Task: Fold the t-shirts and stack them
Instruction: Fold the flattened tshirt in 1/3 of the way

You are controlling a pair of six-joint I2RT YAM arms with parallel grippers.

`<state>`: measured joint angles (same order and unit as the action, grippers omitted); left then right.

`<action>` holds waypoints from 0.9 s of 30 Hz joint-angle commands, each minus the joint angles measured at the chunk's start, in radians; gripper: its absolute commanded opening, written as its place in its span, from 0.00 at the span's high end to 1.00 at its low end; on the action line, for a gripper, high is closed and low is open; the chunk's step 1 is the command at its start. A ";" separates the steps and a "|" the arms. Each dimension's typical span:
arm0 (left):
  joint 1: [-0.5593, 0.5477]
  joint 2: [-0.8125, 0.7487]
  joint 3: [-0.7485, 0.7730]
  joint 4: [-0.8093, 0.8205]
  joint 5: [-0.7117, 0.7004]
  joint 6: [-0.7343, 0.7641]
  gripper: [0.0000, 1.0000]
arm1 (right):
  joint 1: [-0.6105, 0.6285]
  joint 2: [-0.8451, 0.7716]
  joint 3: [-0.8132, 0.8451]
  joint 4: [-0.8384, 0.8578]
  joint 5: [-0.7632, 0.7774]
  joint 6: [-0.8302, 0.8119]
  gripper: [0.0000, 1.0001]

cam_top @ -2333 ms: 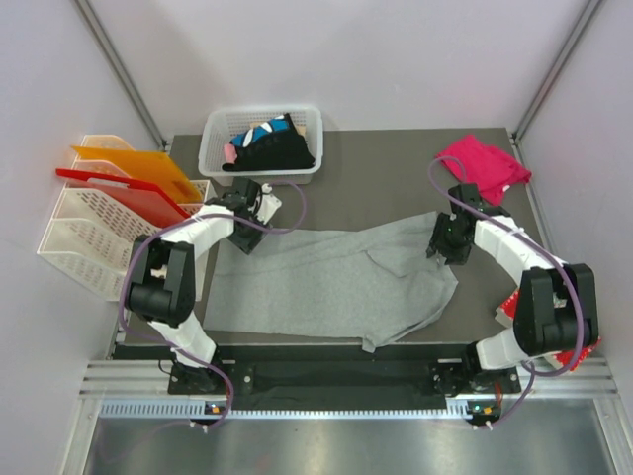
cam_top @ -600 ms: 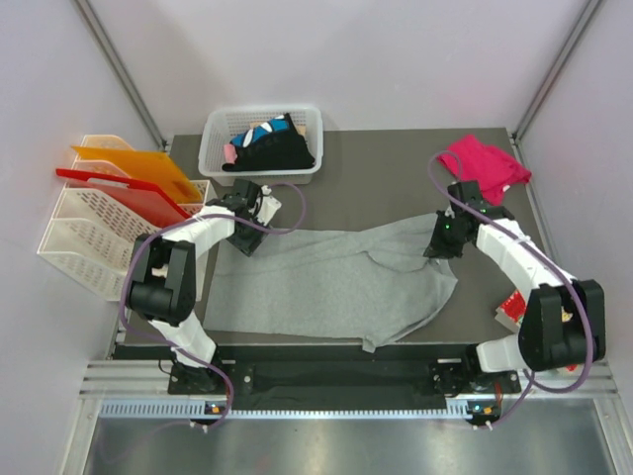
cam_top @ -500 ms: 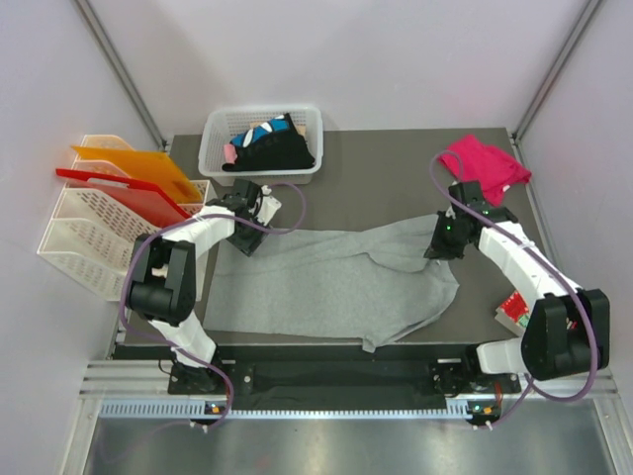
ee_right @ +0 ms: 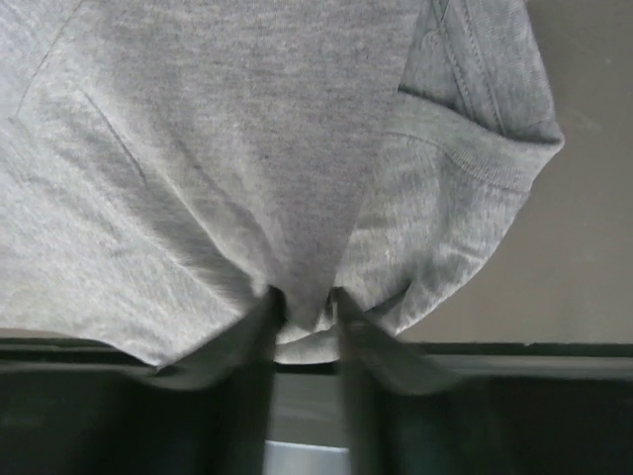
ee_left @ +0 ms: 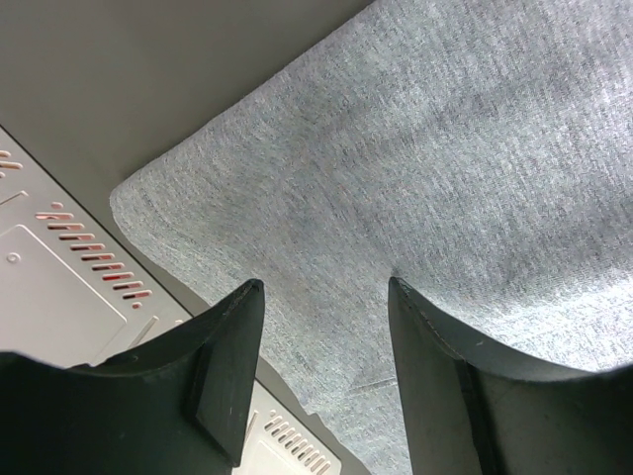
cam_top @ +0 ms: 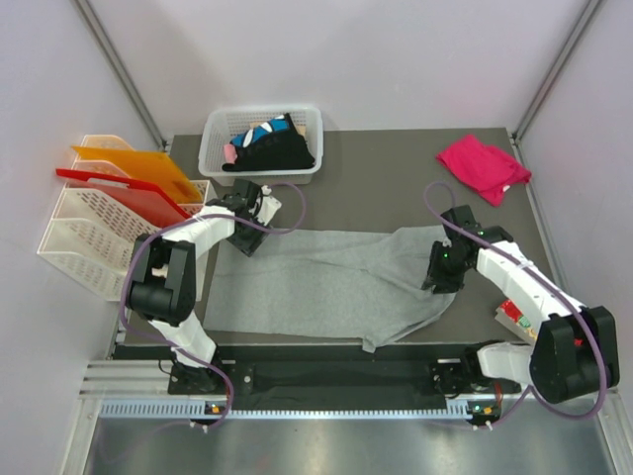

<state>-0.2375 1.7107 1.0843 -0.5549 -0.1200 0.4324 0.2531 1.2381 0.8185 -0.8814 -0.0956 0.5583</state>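
Grey t-shirt [cam_top: 316,282] dragged nearer — right end effector [ee_right: 305,297] pinching it, left end effector [ee_left: 324,287] spread.

Left tool [ee_left: 323,297] jaws apart — grey t-shirt [ee_left: 445,178] corner beneath, dark table [ee_left: 148,69]

Place: you look into a robot test cell, a lab.
Walls: plain panels [cam_top: 346,59] close in your dark table [cam_top: 376,188].
Arms: left arm [cam_top: 193,233] and right arm [cam_top: 504,267] stand on a metal rail [cam_top: 336,408].
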 commanded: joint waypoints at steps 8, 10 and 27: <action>-0.002 -0.017 0.029 -0.036 0.016 -0.023 0.41 | 0.018 0.090 0.195 -0.050 0.025 -0.011 0.36; -0.003 -0.019 0.026 -0.036 0.013 -0.020 0.41 | 0.017 0.130 0.301 -0.042 0.022 -0.017 0.36; 0.015 -0.062 -0.027 -0.013 -0.023 0.035 0.41 | -0.055 0.719 0.619 0.064 0.092 -0.064 0.41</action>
<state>-0.2371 1.7008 1.0767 -0.5804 -0.1287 0.4416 0.2340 1.9560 1.4338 -0.8299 -0.0231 0.4984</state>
